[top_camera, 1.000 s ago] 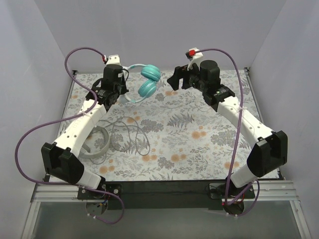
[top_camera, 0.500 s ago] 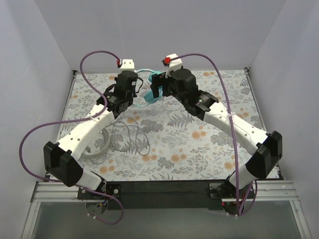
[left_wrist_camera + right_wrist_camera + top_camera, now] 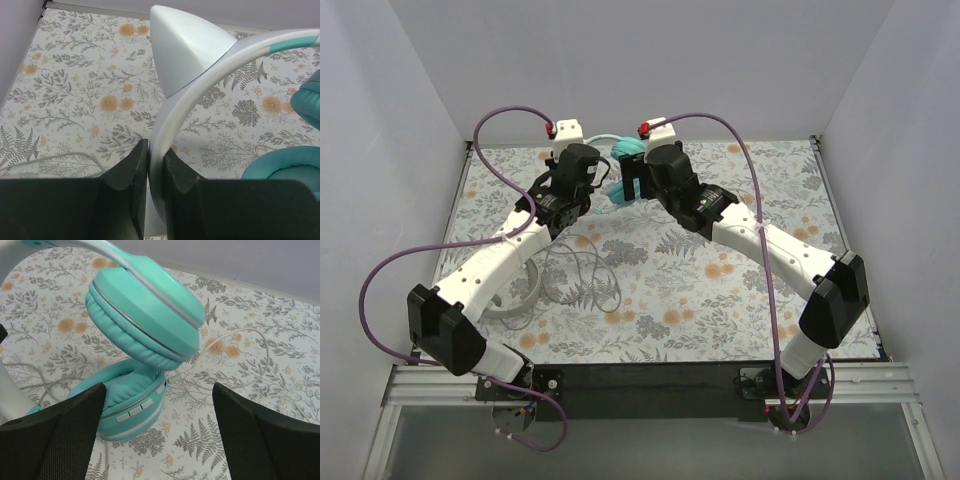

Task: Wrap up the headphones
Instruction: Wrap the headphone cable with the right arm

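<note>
The teal headphones (image 3: 620, 152) hang above the far middle of the table, mostly hidden between my two grippers. My left gripper (image 3: 603, 186) is shut on their pale headband (image 3: 200, 85), which bears a pointed grey ear and rises between the black fingers (image 3: 125, 170). My right gripper (image 3: 160, 390) is open, its fingers on either side of the lower teal ear cup (image 3: 120, 400) and apart from it; the upper cup (image 3: 145, 315) is above. Their thin white cord (image 3: 240, 340) loops on the mat. The white-grey headphones (image 3: 515, 290) lie at the left with their thin grey cable (image 3: 585, 270) loose.
The flowered mat (image 3: 720, 290) covers the table. Grey walls close in the back and both sides. Thick purple robot cables (image 3: 760, 170) arch over each arm. The left arm lies over part of the white-grey headphones.
My right gripper has moved a little left to the teal headphones. My left gripper has moved right with the headband in it, and the cups are now hidden between the two wrists.
</note>
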You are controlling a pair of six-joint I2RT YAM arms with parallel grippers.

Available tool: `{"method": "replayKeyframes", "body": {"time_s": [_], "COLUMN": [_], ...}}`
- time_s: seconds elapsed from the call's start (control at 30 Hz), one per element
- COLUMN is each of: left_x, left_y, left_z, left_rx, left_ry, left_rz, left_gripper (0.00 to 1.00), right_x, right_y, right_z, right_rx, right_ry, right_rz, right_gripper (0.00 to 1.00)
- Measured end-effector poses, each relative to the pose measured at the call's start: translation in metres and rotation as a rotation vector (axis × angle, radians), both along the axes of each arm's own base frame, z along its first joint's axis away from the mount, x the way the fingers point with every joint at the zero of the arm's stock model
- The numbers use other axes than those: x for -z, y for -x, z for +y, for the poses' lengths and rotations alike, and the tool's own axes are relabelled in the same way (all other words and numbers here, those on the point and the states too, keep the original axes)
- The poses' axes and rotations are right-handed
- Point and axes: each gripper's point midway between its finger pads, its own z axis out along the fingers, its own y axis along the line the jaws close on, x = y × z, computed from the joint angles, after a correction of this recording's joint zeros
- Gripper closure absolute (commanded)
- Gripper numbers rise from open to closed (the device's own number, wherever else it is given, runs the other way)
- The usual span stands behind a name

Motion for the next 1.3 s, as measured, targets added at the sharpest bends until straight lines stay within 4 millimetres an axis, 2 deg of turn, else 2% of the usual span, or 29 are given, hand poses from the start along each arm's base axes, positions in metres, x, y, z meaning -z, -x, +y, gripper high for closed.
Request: {"method": "replayKeyframes", "body": {"time_s": [0.4,0.53,0.63,0.7,0.77,0.83,0.9,0.97,1.0,1.07,1.27,1.3], "left_x": [0.002,0.001,0.000,-0.002,-0.006,-0.011,-0.019,-0.028,-0.033,-0.043,-0.080,-0.086], "left_y": [0.002,0.001,0.001,0.001,0.003,0.008,0.011,0.014,0.016,0.020,0.029,0.030], "left_z": [-0.005,-0.012,-0.018,-0.019,-0.017,-0.015,-0.013,-0.012,-0.012,-0.011,-0.010,-0.010], "left_rx": [-0.035,0.007,0.039,0.050,0.056,0.060,0.063,0.066,0.069,0.072,0.087,0.091], "left_ry": [0.083,0.094,0.103,0.107,0.106,0.108,0.114,0.124,0.133,0.155,0.220,0.233], "left_rz": [-0.010,0.001,0.003,-0.002,-0.006,-0.006,-0.012,-0.023,-0.029,-0.045,-0.093,-0.104], "left_gripper": [1.00,1.00,1.00,1.00,1.00,1.00,1.00,1.00,1.00,1.00,1.00,1.00], "right_x": [0.020,0.007,-0.013,-0.030,-0.050,-0.077,-0.091,-0.098,-0.094,-0.075,0.017,0.027], "right_y": [0.026,0.025,0.018,0.013,0.006,0.007,0.021,0.043,0.050,0.063,0.065,0.064], "right_z": [-0.021,-0.024,-0.033,-0.049,-0.079,-0.119,-0.146,-0.158,-0.160,-0.164,-0.168,-0.166], "right_rx": [0.003,-0.001,-0.003,-0.006,0.029,0.086,0.113,0.092,0.076,0.040,-0.003,-0.010], "right_ry": [-0.019,-0.010,0.007,-0.012,-0.044,-0.098,-0.138,-0.186,-0.206,-0.226,-0.236,-0.238], "right_rz": [0.056,0.020,-0.022,-0.043,-0.075,-0.137,-0.186,-0.237,-0.254,-0.257,-0.145,-0.127], "right_gripper": [0.09,0.05,0.05,0.05,0.05,0.06,0.06,0.06,0.07,0.07,0.07,0.07]}}
